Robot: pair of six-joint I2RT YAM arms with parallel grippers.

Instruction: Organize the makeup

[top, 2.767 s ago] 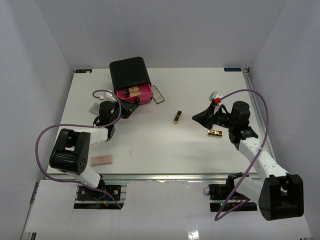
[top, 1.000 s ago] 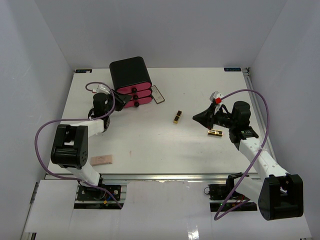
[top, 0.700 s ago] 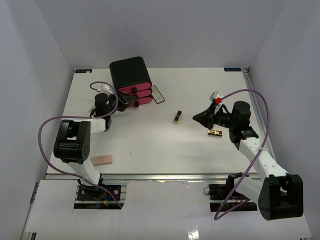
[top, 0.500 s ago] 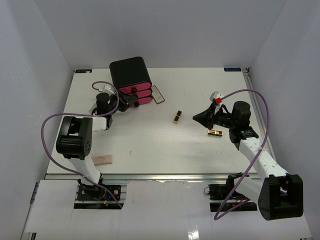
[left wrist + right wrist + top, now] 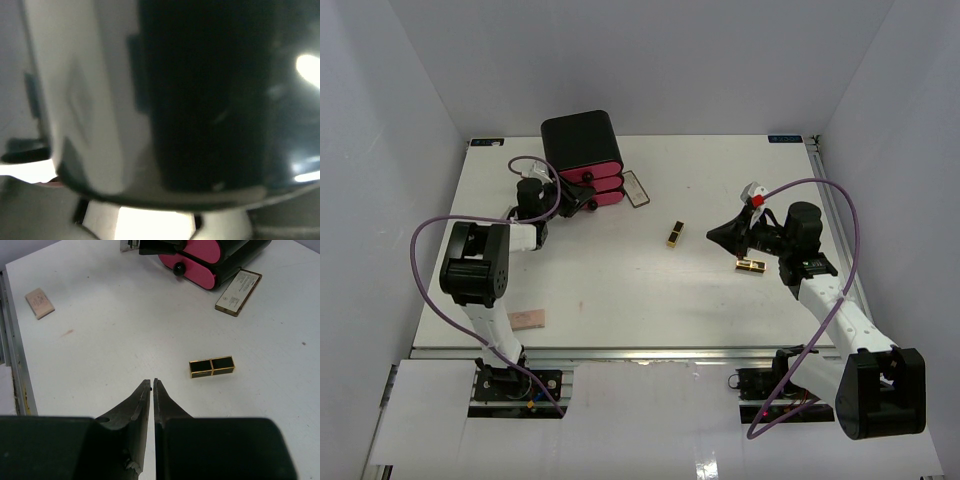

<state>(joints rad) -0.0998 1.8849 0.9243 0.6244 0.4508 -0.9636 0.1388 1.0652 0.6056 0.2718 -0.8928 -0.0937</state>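
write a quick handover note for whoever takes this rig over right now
Left gripper: at the front of the black box, by its pink drawers. Whether it is open or shut can't be told.
Right gripper: shut, empty, above the table.
Out on the table: one lipstick mid-table, a second lipstick by the right arm, the flat compact beside the box, the beige pad at the near left.
Done: drawers look pushed in; contents hidden.
Left: put away those four pieces.
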